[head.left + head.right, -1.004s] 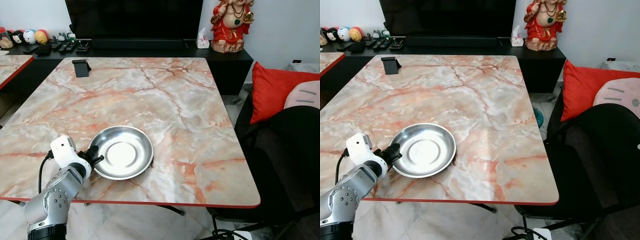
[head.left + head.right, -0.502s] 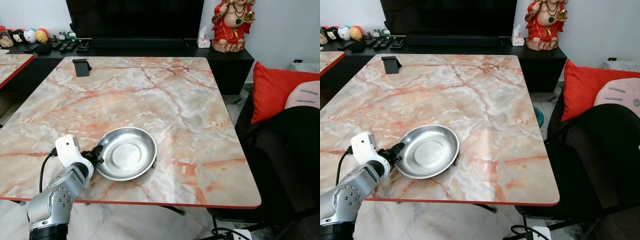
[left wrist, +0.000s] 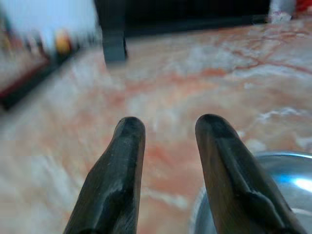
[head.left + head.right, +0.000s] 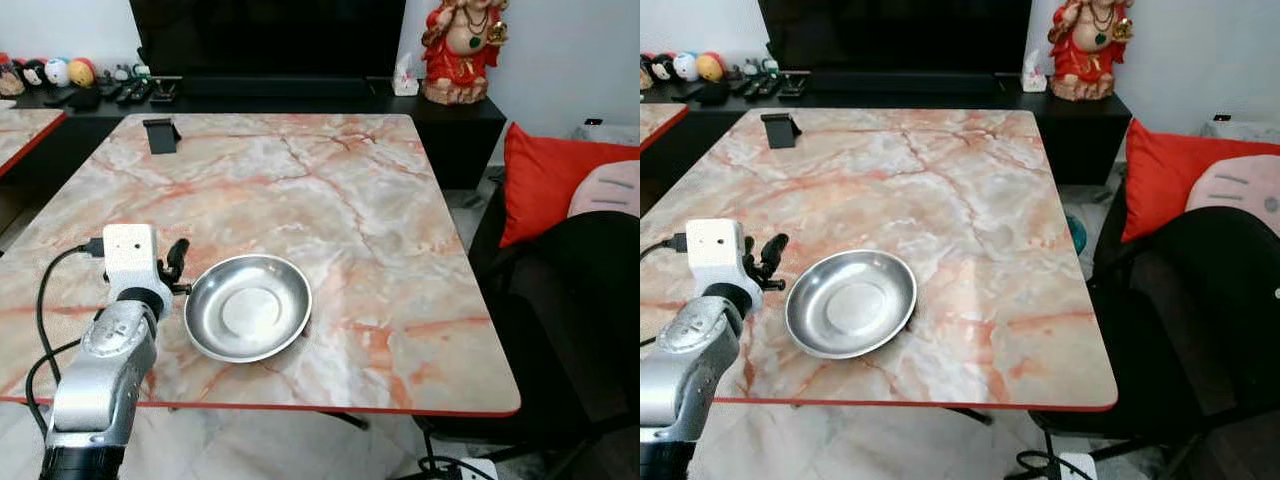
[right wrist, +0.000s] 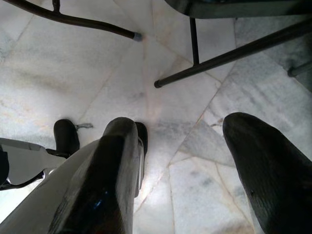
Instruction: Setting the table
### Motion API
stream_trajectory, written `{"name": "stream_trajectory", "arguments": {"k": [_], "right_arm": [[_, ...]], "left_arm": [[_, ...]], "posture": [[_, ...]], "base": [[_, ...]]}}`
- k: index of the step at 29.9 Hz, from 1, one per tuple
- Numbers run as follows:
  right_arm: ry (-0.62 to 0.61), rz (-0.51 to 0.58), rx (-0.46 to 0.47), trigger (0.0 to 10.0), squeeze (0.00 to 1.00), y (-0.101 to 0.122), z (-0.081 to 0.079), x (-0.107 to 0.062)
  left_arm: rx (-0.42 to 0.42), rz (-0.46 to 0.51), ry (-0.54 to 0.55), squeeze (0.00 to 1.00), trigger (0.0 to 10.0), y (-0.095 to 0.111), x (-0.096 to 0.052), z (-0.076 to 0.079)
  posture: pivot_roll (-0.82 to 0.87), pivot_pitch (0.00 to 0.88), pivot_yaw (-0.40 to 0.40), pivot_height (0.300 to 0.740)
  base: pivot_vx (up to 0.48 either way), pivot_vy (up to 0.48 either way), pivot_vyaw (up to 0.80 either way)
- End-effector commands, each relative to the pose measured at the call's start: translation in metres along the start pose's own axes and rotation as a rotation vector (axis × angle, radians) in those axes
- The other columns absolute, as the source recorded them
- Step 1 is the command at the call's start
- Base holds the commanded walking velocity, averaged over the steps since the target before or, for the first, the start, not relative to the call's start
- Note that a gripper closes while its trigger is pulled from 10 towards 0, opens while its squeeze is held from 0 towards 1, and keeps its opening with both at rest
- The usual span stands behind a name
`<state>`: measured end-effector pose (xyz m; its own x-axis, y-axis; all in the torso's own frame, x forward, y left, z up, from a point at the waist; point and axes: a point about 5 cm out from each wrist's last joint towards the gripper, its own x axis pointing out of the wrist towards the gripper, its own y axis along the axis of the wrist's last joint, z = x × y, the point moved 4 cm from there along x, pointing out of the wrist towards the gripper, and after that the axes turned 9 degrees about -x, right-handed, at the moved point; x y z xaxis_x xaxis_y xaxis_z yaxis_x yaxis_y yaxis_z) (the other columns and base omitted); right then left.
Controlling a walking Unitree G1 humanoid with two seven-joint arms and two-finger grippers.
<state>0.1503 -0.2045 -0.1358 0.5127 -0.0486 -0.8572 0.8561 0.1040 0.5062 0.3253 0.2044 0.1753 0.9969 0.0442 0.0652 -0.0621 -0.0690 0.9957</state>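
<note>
A shallow steel bowl [image 4: 248,307] lies flat on the marble table [image 4: 330,190], near its front edge on the left side. My left gripper [image 4: 177,266] hovers just left of the bowl's rim, apart from it. In the left wrist view its two black fingers [image 3: 127,161] stand open with bare marble between them, and the bowl's rim [image 3: 253,195] shows beside one finger. My right gripper [image 5: 190,141] hangs beside me over the floor, its fingers wide open and empty.
A small black stand [image 4: 161,134] sits at the table's far left corner. A black chair [image 4: 585,320] with a red cushion [image 4: 548,175] is at the right side. Behind the table are a dark console with a TV and a red statue [image 4: 462,45]. Chair legs [image 5: 219,56] cross the floor.
My left gripper has let go of the bowl's left rim, opened and risen up and to the left. The bowl, tilted half a second ago, now lies flat.
</note>
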Motion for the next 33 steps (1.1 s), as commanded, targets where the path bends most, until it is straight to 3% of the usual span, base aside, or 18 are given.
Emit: {"name": "stream_trajectory", "arguments": {"k": [1, 6, 9, 10, 18, 33], "right_arm": [[0.001, 0.013, 0.001, 10.0, 0.00, 0.002, -0.002, 0.000], [-0.006, 0.013, 0.005, 10.0, 0.00, 0.004, 0.001, 0.001], [-0.009, 0.014, 0.005, 10.0, 0.00, 0.005, 0.003, 0.001], [-0.009, 0.015, 0.004, 10.0, 0.00, 0.005, 0.003, 0.001], [-0.016, 0.020, 0.001, 10.0, 0.00, 0.006, 0.005, 0.001], [-0.002, 0.035, 0.004, 10.0, 0.00, 0.007, 0.001, 0.001]], "left_arm": [[0.023, 0.034, -0.045, 0.00, 10.0, -0.005, -0.008, 0.013], [-0.036, 0.063, -0.016, 0.00, 10.0, -0.018, -0.022, 0.021], [0.019, 0.072, -0.035, 0.00, 10.0, -0.023, -0.026, 0.027], [0.003, 0.074, -0.030, 0.00, 10.0, -0.024, -0.026, 0.028], [-0.001, 0.123, -0.043, 0.00, 10.0, -0.021, -0.024, 0.036], [-0.028, 0.140, -0.027, 0.00, 10.0, -0.021, -0.020, 0.031]], "posture": [[-0.02, 0.000, 0.001, 0.740], [-0.02, 0.000, -0.003, 0.740], [-0.02, 0.000, -0.008, 0.740], [-0.02, 0.000, -0.007, 0.740], [-0.02, 0.000, -0.011, 0.740], [-0.03, 0.000, 0.011, 0.740]], "base": [[0.000, 0.000, 0.00], [0.000, 0.000, 0.00], [0.000, 0.000, 0.00], [0.000, 0.000, 0.00], [0.000, 0.000, 0.00], [0.000, 0.093, 0.00]]}}
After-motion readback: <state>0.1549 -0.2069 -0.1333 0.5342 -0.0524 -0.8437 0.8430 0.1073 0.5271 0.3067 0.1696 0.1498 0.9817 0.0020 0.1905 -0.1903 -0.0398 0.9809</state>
